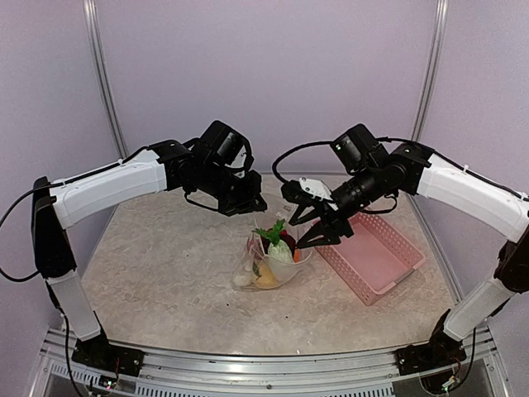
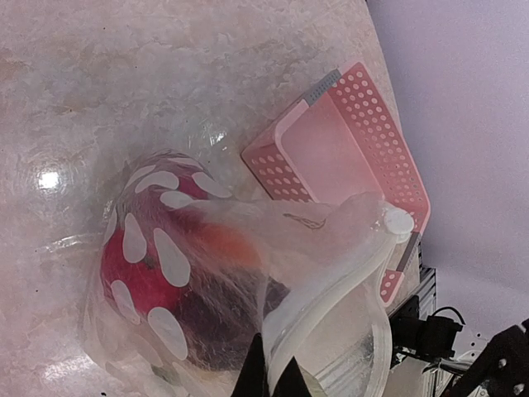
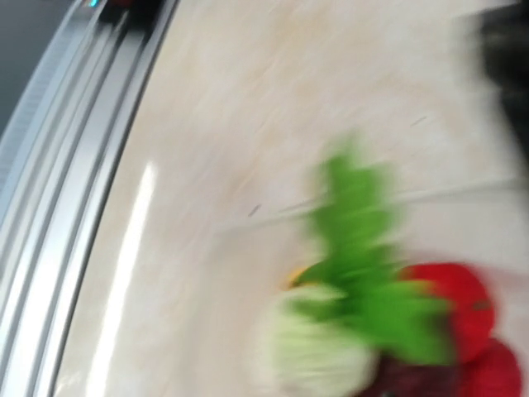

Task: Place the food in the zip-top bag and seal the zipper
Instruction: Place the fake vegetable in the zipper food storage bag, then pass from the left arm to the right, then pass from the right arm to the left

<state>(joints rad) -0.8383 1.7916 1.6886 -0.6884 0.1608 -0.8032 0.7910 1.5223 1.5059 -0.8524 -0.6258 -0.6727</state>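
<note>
The clear white-dotted zip-top bag [image 1: 263, 269] sits mid-table, mouth up, with food in it: a green leaf [image 1: 271, 232], a pale leafy vegetable [image 1: 280, 251], red and yellow pieces. In the left wrist view, my left gripper [image 2: 271, 365] is shut on the bag's zipper [image 2: 331, 289], and a red fruit [image 2: 132, 273] shows through the bag [image 2: 173, 248]. My right gripper [image 1: 312, 231] hovers just right of the bag's mouth, fingers apart and empty. The blurred right wrist view shows the leaf [image 3: 364, 281], the pale vegetable [image 3: 310, 356] and red pieces [image 3: 453, 302], but not the fingers.
A pink slatted basket [image 1: 376, 256] lies right of the bag, close under the right arm, also in the left wrist view [image 2: 331, 157]. The marbled tabletop [image 1: 165, 265] is ringed by purple walls. A metal rail [image 1: 248, 364] runs along the near edge.
</note>
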